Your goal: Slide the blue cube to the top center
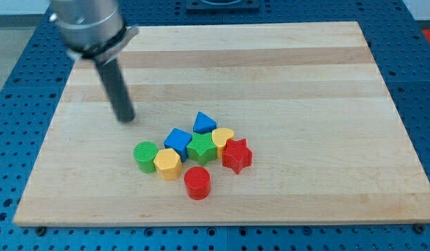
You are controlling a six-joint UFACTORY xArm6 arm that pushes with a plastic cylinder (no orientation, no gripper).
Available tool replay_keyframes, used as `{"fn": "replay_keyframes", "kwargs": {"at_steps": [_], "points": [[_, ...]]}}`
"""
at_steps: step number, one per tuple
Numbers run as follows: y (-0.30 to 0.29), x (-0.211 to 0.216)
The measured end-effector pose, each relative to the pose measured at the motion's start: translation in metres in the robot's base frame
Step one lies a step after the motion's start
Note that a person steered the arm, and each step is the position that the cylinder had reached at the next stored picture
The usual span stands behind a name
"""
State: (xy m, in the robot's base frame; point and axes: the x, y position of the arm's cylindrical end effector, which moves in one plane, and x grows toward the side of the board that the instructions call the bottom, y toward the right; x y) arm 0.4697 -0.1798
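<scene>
The blue cube sits in a tight cluster below the middle of the wooden surface, touching the green star on the view's right, with the yellow hexagon and green cylinder just below-left. A blue triangle, yellow heart, red star and red cylinder complete the cluster. My tip, a plain rod with no tool to part or close, rests up-left of the cube, apart from every block.

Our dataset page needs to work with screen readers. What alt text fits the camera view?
A dark rod's tip rests on a wooden board, up and left of a tight cluster of blocks. The blue cube sits among a blue triangle, green star, yellow heart, red star, green cylinder, yellow hexagon and red cylinder.
</scene>
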Motion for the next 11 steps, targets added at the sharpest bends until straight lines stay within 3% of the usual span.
{"fn": "replay_keyframes", "kwargs": {"at_steps": [3, 4, 5, 7, 11], "points": [[0.016, 0.052], [0.021, 0.052], [0.061, 0.052], [0.07, 0.046], [0.153, 0.003]]}}
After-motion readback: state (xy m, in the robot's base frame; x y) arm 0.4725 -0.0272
